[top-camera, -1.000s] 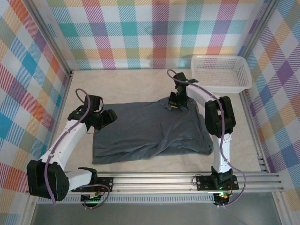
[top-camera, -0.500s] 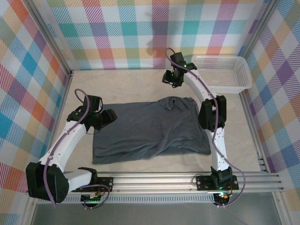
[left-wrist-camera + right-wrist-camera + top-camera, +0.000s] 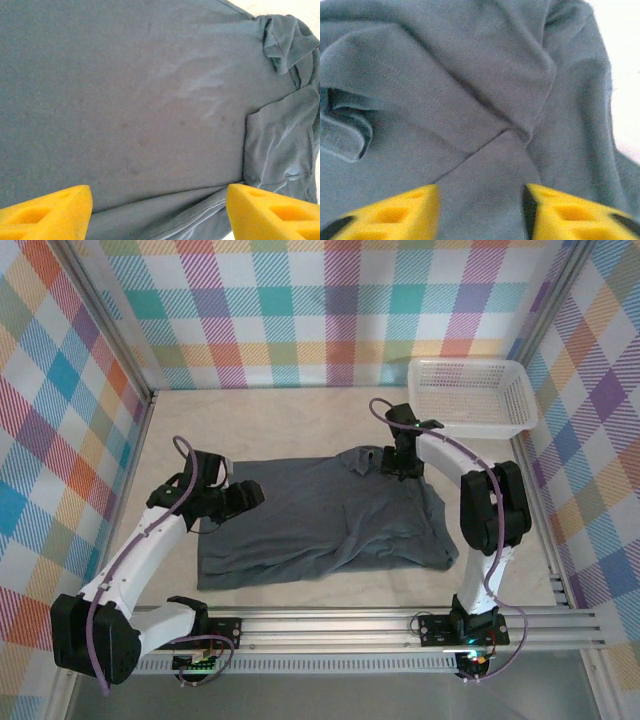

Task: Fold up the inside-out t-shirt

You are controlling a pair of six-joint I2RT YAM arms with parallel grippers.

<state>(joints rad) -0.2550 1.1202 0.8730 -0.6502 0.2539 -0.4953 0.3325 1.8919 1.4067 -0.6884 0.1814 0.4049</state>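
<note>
The inside-out t-shirt [image 3: 320,525] lies spread on the table, dark slate-grey, with wrinkles along its near hem and a bunched fold at its far right corner. My left gripper [image 3: 253,497] hovers over the shirt's left part. In the left wrist view the left gripper [image 3: 160,215] is open, its yellow fingertips [image 3: 50,212] wide apart above flat cloth [image 3: 150,100] and a hem fold. My right gripper [image 3: 397,462] sits over the bunched far right corner. In the right wrist view the right gripper [image 3: 480,215] is open just above overlapping folds [image 3: 470,80], with nothing pinched.
A white mesh basket [image 3: 470,395] stands at the back right, close behind the right arm. Bare beige table [image 3: 270,420] lies behind the shirt and along its left and right sides. Checked walls close in the table on three sides.
The right gripper let go of the shirt's far right corner, swung back toward the wall, then returned over that corner with jaws open. The left gripper shifted right over the shirt and opened wider.
</note>
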